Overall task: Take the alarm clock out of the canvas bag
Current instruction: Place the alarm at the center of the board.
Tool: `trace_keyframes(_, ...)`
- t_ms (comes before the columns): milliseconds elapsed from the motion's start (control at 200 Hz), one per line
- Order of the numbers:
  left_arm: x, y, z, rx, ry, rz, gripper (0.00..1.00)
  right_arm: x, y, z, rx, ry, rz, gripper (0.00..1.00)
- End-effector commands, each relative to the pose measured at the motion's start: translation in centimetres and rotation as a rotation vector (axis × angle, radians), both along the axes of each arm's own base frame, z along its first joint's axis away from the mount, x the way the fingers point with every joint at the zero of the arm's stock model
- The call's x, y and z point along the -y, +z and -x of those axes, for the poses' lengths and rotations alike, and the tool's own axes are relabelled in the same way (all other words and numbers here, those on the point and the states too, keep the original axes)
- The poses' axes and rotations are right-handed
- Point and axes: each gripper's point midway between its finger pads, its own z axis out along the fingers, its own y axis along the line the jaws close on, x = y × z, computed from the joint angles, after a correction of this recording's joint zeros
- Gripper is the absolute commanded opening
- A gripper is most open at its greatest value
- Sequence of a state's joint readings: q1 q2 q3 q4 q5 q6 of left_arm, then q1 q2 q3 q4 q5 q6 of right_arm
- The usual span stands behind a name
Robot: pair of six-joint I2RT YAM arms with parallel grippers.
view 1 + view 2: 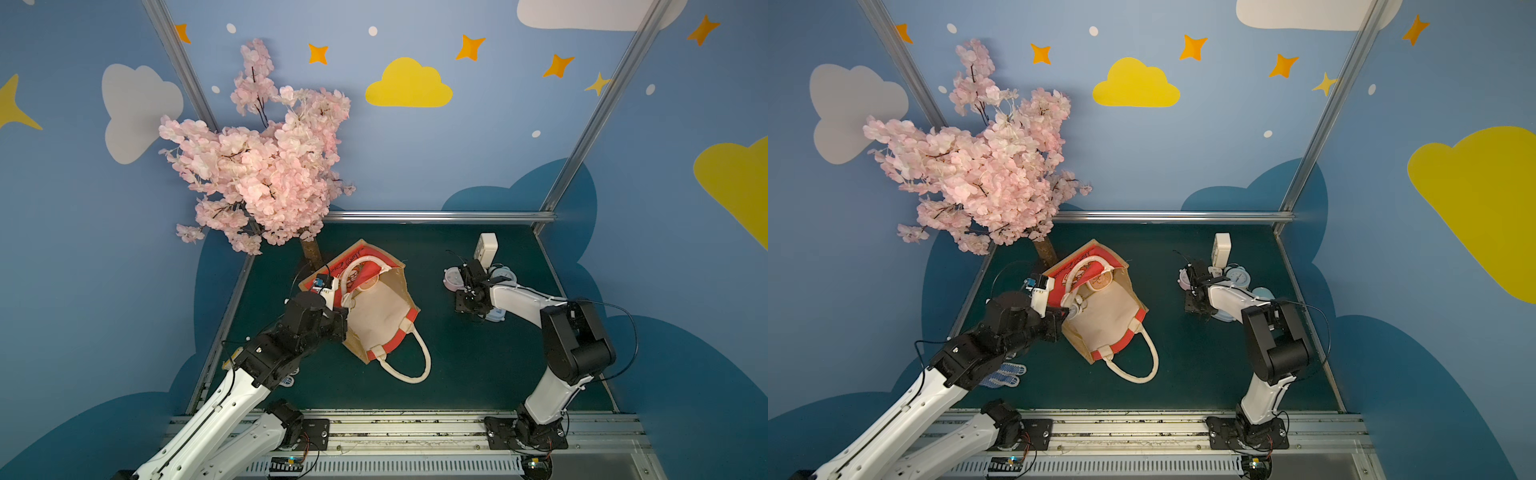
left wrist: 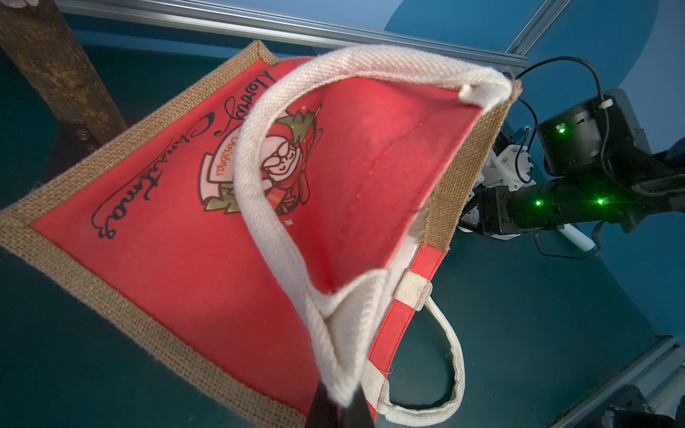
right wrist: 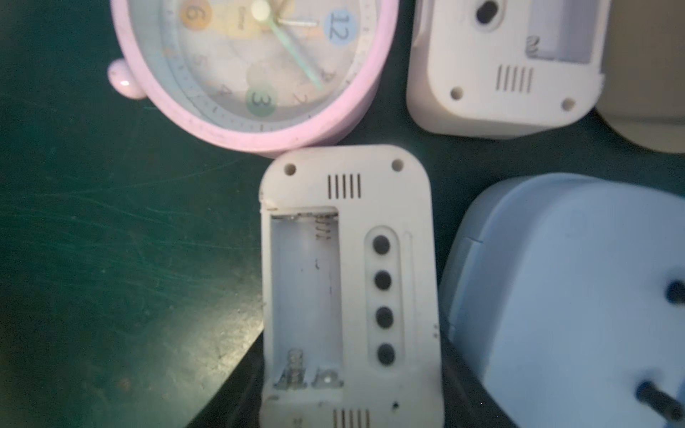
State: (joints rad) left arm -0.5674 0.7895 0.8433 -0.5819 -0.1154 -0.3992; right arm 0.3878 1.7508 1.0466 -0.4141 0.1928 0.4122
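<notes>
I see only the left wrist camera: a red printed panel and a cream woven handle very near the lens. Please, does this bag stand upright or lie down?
Observer: In both top views the tan jute canvas bag with red panels lies on its side on the dark green table, cream lining exposed.
Operator: Thank you. What has the right arm in its gripper?
Observer: The right wrist view shows the right gripper closed around a white rectangular plastic alarm clock, its empty battery bay facing the camera.
Operator: Are other clocks near it?
Observer: Yes, a round pink plastic alarm clock and a pale blue plastic clock lie beside it.
</notes>
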Motion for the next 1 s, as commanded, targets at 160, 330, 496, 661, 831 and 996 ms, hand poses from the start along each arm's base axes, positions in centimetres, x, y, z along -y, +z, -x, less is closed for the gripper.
trace_keyframes(160,0.3,0.3,-0.2,0.016,-0.013,0.013,0.06,-0.1,-0.4,-0.4,-0.009,-0.02,-0.013,0.6)
trace_keyframes(330,0.3,0.2,-0.2,0.015,-0.011,0.015,0.06,-0.4,0.0,-0.1,0.006,-0.031,-0.051,0.68)
trace_keyframes(496,0.5,0.1,-0.2,0.015,-0.014,0.024,0.06,-0.5,0.7,0.1,0.024,-0.04,-0.07,0.71)
trace_keyframes(661,0.4,0.2,-0.2,0.016,-0.013,0.023,0.06,-0.4,1.5,0.4,0.049,-0.04,-0.08,0.71)
trace_keyframes(831,0.2,0.1,-0.1,0.02,-0.007,0.019,0.07,-0.5,3.4,0.6,0.121,-0.021,-0.113,0.72)
trace_keyframes(996,-0.3,0.0,0.2,0.026,0.006,0.014,0.09,-2.2,7.0,1.3,0.3,0.07,-0.217,0.73)
